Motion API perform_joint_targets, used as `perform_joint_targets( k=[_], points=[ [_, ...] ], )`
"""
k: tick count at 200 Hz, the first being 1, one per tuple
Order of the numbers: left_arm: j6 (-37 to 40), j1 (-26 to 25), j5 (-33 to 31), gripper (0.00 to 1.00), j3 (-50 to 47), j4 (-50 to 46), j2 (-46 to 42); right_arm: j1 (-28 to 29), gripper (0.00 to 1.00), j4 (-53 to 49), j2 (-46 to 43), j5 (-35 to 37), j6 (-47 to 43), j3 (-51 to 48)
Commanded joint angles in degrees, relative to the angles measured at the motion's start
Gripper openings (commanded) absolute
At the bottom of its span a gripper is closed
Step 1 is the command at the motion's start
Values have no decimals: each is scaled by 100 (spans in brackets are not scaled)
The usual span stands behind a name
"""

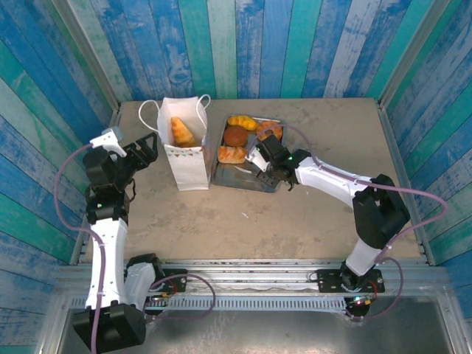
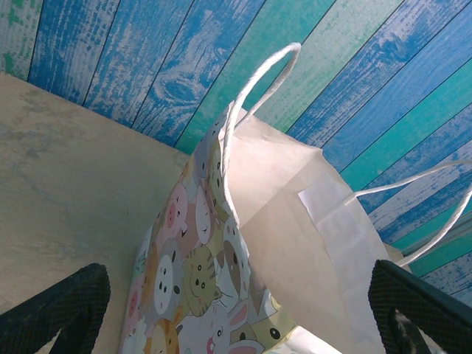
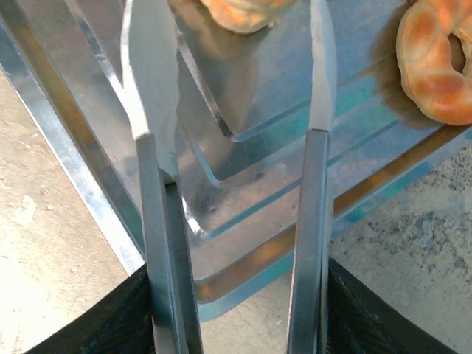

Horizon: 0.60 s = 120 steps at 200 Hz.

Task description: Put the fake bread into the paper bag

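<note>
Left claw (image 1: 145,153) stands wide beside the paper bag (image 1: 188,162), probably to steady it. Right claw (image 1: 271,164) clamps tongs (image 3: 151,88), tips apart over the tray (image 3: 295,96), no bread (image 1: 234,136) pinched.

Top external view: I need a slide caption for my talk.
Right gripper holds tongs over the tray of bread; one croissant in the bag, left gripper open beside it.

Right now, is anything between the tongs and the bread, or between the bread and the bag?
Nothing visible: the tongs hang over bare tray, a bun past their tips; the open bag stands beside the tray.
</note>
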Motion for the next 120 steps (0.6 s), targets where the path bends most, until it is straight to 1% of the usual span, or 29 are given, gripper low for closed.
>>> perform_joint_targets(
  k=[1,17,46,59,120],
  points=[
    [40,27,-70,94,156,-30,-22,-23,59,-39,-3,377,-56,111],
    [43,27,-74,94,169,-40,-22,-58,62,-24,75,306,-114,243],
    [61,27,-80,94,204,-56,-4,-119,65,9,286,-196,-229,490],
    [80,24,-95,94,224,-80,12,-116,66,11,426,-312,-272,579],
    [69,25,-57,94,270,-74,118,-284,64,92,933,-751,-352,944]
  ],
)
